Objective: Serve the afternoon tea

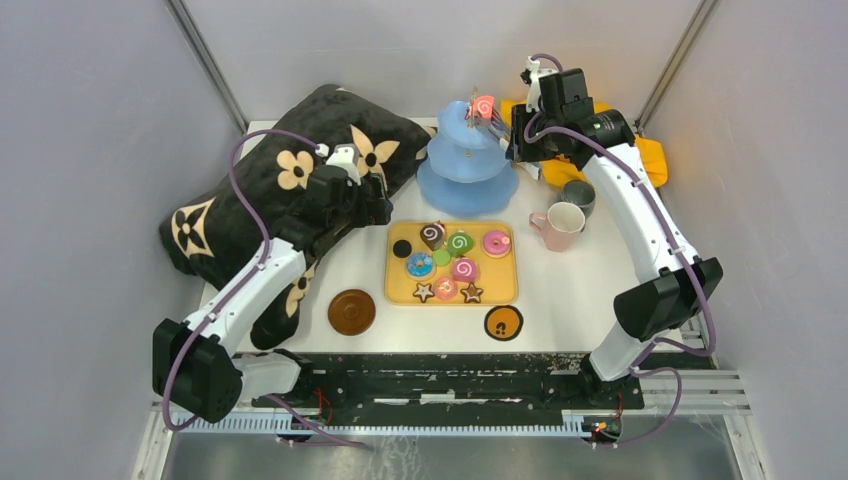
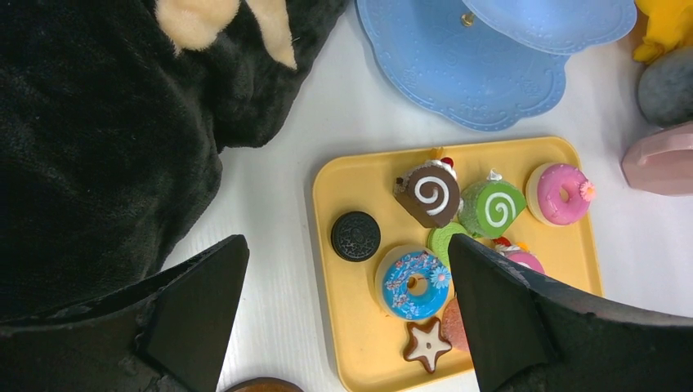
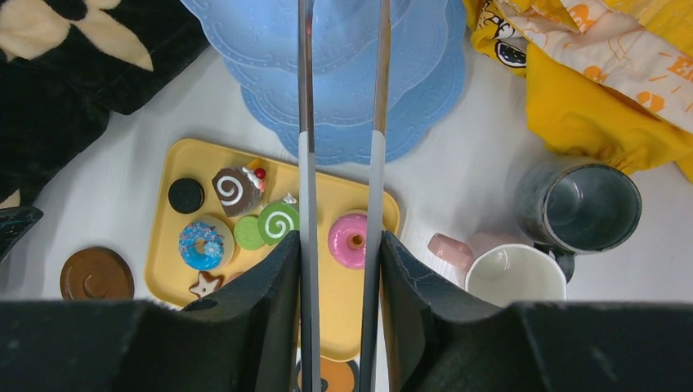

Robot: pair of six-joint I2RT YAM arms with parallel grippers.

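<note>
From where I stood, the step in hand was loading the stand [image 1: 467, 185], which sat at the middle of the far edge. The right gripper [image 3: 339, 255] was pressed onto the tongs [image 3: 306, 122], both metal arms squeezed between its fingers. At the tongs' far end a pink swirl roll [image 1: 483, 106] hung over the top tier. Whether it already touched the plate I could not tell; the wrist view cut off the tips.

The left gripper [image 2: 347, 253] hovered with its fingers spread wide and nothing between them, over the left side of the tray [image 1: 500, 278], beside the black cushion [image 1: 270, 190] in the far left corner.

Most of the sweets [image 1: 450, 262] lay on the tray at the bench's middle: swirl rolls, doughnuts, star biscuits, a dark cookie. The lower tiers looked bare. The cup [image 1: 560, 225] and mug [image 1: 578, 195] stood touching towards the right edge, near a yellow cloth [image 1: 650, 160]. They were not on the coasters [image 1: 351, 312], which lay apart along the near edge.

So the task looked barely begun. Next, I judged, the roll had to be lowered onto the top tier away from the centre post. Then the squeeze on the tongs should ease gently, so the roll stayed put rather than tipping off the rim. After that the tongs could go back to the tray for another sweet.
</note>
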